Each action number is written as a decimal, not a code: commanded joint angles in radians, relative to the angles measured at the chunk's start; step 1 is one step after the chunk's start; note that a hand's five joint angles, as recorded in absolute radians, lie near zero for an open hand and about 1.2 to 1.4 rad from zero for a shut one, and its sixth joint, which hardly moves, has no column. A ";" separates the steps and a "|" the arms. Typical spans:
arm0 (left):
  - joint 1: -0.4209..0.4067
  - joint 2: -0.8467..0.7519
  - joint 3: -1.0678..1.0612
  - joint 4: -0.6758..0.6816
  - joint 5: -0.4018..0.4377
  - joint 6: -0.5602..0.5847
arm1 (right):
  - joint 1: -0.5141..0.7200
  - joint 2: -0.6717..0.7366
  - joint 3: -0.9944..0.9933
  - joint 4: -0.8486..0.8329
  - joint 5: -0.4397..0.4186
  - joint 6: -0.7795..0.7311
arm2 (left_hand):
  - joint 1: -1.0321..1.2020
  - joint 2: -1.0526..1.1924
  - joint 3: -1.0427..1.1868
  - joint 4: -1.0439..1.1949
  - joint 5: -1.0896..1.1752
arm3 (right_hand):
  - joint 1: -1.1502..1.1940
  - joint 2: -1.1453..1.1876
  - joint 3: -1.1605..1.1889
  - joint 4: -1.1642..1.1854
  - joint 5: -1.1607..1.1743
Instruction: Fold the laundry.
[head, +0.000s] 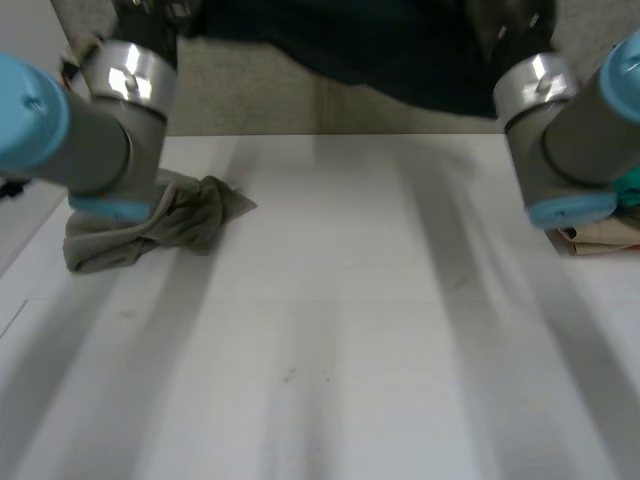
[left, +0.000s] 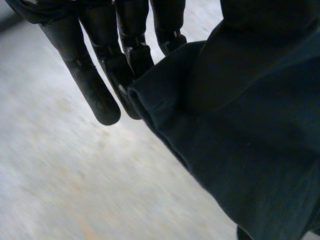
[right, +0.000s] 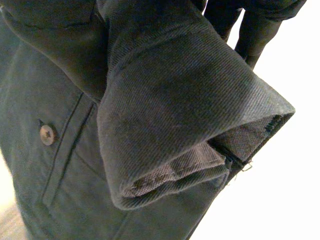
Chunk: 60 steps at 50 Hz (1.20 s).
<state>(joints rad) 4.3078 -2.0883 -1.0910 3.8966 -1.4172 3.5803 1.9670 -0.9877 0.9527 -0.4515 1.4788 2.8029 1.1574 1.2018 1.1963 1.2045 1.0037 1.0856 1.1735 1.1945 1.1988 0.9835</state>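
Observation:
A dark garment (head: 400, 50) hangs stretched between my two raised arms, above the table's far edge. In the left wrist view my left hand (left: 95, 85) has nearly straight fingers, and an edge of the garment (left: 240, 125) is pinched against them on the thumb side, which the cloth hides. In the right wrist view a thick folded hem of the garment (right: 165, 100) drapes from my right hand (right: 250, 35), whose fingers are closed on the cloth. A buttoned pocket (right: 47, 134) shows under that hem.
A crumpled olive cloth (head: 170, 225) lies on the white table (head: 330, 330) at the left, partly behind my left arm. A stack of folded pieces (head: 600, 238) sits at the right edge, behind my right arm.

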 joint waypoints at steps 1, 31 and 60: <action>-0.026 -0.071 -0.205 -0.054 0.000 0.009 | 0.000 0.148 0.029 0.083 -0.029 -0.014 | 0.239 0.194 0.200 0.192 0.218 | 0.311 0.223 0.202 0.197 0.238; -0.350 0.468 -0.741 -1.206 -0.204 0.224 | 0.004 -0.272 0.642 0.929 -0.017 -0.459 | 0.239 0.194 0.200 0.192 0.218 | 0.311 0.223 0.202 0.197 0.238; -0.057 -0.054 -0.290 -0.787 0.243 0.120 | -0.014 -0.316 0.896 0.588 -0.032 -0.481 | -0.454 -0.498 -0.493 -0.501 -0.474 | 0.294 0.206 0.185 0.181 0.222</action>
<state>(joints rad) 4.1927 -1.9360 -1.5005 3.1110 -1.3360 3.7661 1.9534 -1.3044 1.8423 0.1645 1.4472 2.3097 0.5656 0.5536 0.5509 0.5537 0.3794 1.0857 1.1735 1.1945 1.2007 0.9934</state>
